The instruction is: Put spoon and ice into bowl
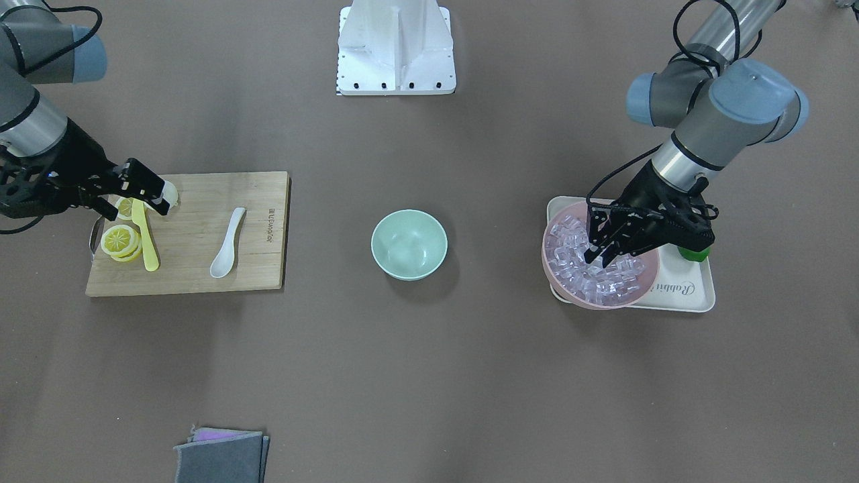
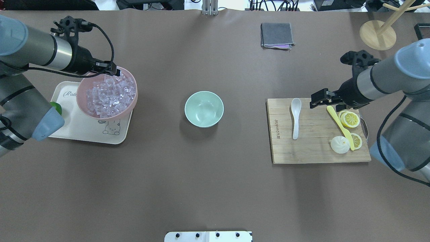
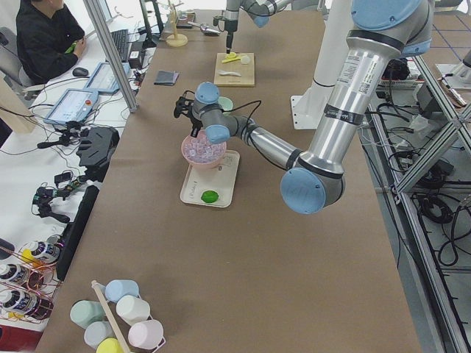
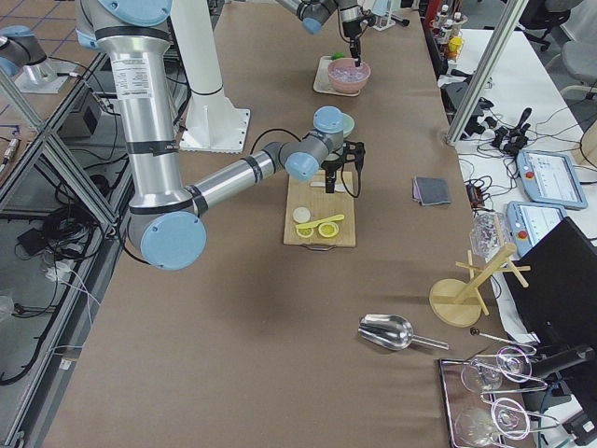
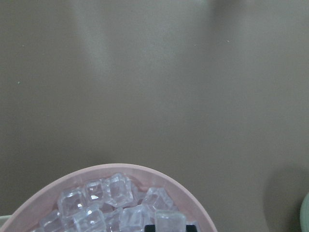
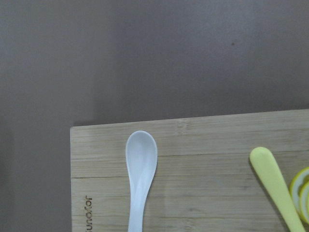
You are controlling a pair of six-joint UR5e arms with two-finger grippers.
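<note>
Your bowl [image 2: 204,111] is empty: spoon [image 2: 295,117] lies on the board [image 2: 312,148], ice [image 2: 111,95] fills the pink bowl [image 2: 81,101]. Left end effector [image 1: 598,258] hangs over the ice, right end effector [image 2: 314,100] near the spoon; apart or together, I cannot tell.

On the overhead view I have the small round mint-green bowl [image 2: 204,109] at mid-table. To the robot's left lies the cream plastic tray [image 2: 87,132]. The wide pink bowl [image 2: 106,116] overhangs its inner far corner with the clear ice cubes [image 2: 111,94] heaped inside, and a small green round object [image 2: 57,108] sits at the tray's outer side. To the right lies the wooden cutting board [image 2: 315,148]. On it the white glossy spoon [image 2: 295,117] is nearest the mint bowl, then the yellow plastic knife [image 2: 339,124]. The yellow lemon slices [image 2: 350,119] are outside the knife, and a white round bun-shaped piece [image 2: 340,145] sits just inside its near end. A folded grey cloth [image 2: 276,35] lies at the far edge.
</note>
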